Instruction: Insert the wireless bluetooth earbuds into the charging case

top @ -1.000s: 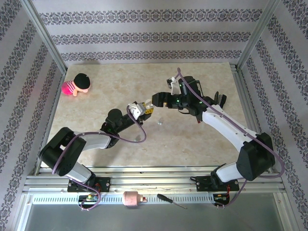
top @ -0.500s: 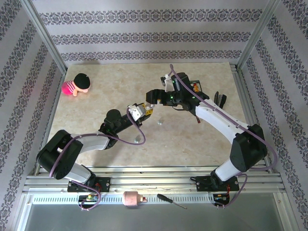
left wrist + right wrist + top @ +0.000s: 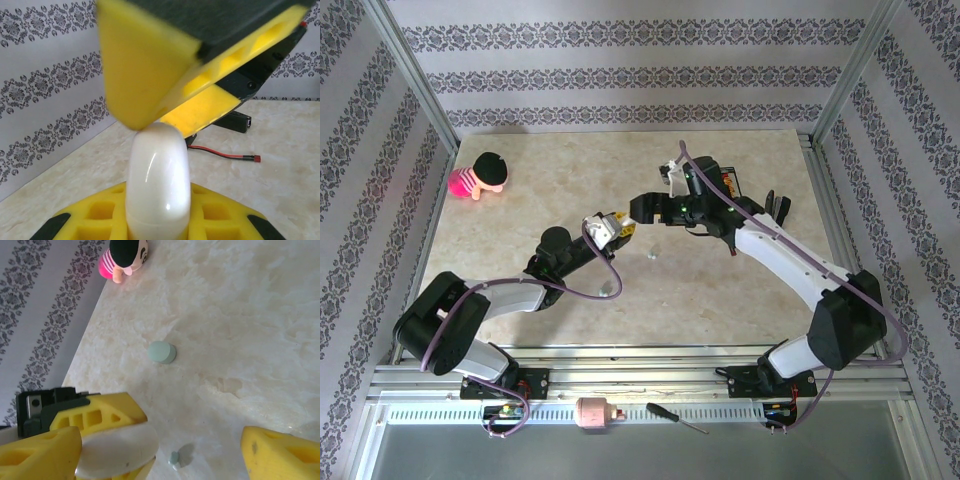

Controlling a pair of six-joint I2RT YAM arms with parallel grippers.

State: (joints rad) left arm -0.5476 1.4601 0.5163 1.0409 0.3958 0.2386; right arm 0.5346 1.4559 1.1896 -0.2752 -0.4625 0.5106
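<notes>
Looking at the top view, the left gripper (image 3: pixel 614 228) is clamped on a white charging case (image 3: pixel 157 190), which is pinched across its thickness between its yellow fingers, roughly over the middle of the table (image 3: pixel 720 290). The right gripper (image 3: pixel 640 212) sits just beside it with its jaws wide apart and nothing between them.

One tiny pale green earbud (image 3: pixel 174 458) lies loose on the surface near the middle, well away from every edge. In the right wrist view it's right by the held case. A pale green round piece (image 3: pixel 161 351) lies between that bud and the far-left corner, and that corner is where a little doll (image 3: pixel 480 175) is parked.
</notes>
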